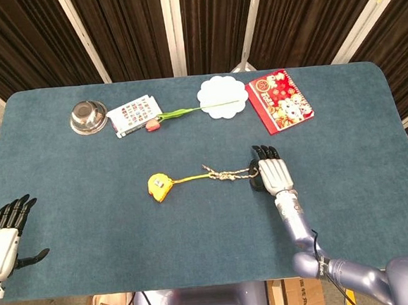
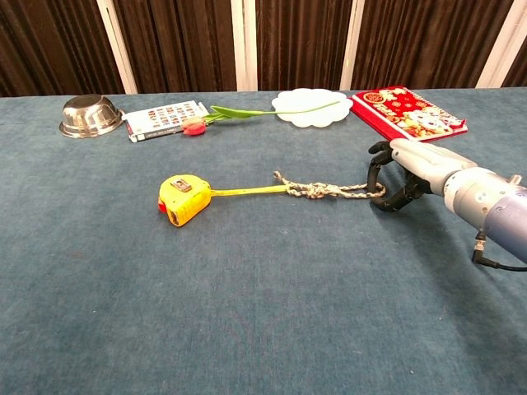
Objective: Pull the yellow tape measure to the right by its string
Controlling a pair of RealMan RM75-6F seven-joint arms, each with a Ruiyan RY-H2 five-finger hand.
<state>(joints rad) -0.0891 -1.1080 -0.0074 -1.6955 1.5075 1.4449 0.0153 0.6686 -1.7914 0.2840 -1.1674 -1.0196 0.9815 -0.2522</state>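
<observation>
The yellow tape measure (image 1: 158, 186) (image 2: 183, 197) lies on the blue table, left of centre. Its yellow tape runs right into a knotted string (image 1: 223, 174) (image 2: 321, 190) stretched flat along the cloth. My right hand (image 1: 273, 172) (image 2: 403, 169) arches over the string's right end. Fingers and thumb curl down on either side of that end with a gap still between them, and the string lies slack on the table. My left hand (image 1: 2, 235) hovers off the table's near left corner, fingers spread and holding nothing.
Along the far side stand a steel bowl (image 1: 88, 116), a patterned booklet (image 1: 133, 115), a tulip (image 1: 180, 115), a white scalloped mat (image 1: 222, 97) and a red book (image 1: 279, 99) (image 2: 409, 111). Bare cloth (image 1: 353, 162) lies to the right of my right hand.
</observation>
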